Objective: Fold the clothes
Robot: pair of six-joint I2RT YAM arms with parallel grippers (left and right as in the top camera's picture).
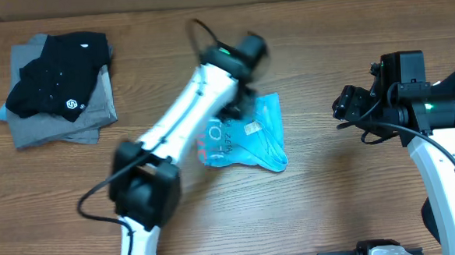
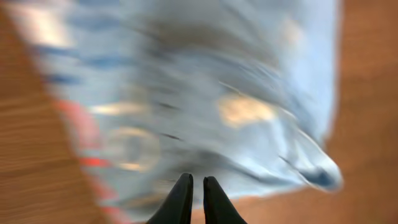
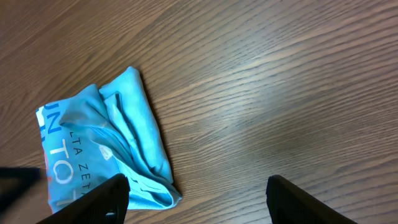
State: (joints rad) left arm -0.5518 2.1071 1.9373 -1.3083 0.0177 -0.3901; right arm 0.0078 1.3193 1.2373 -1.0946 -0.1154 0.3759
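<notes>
A light blue T-shirt (image 1: 247, 138) with printed lettering lies folded into a small bundle at the table's middle. My left gripper (image 1: 238, 103) hovers over its far edge, the arm blurred by motion. In the left wrist view the blurred shirt (image 2: 217, 106) fills the frame, and the left gripper (image 2: 197, 179) has its fingers nearly together with nothing between them. My right gripper (image 1: 343, 106) is off to the shirt's right, open and empty. The right wrist view shows the shirt (image 3: 106, 155) at lower left, and the right gripper (image 3: 198, 180) is wide apart over bare wood.
A folded pile sits at the far left of the wooden table (image 1: 332, 192): a black shirt (image 1: 57, 74) on top of a grey one (image 1: 63, 124). A black cable loops near the left arm's wrist.
</notes>
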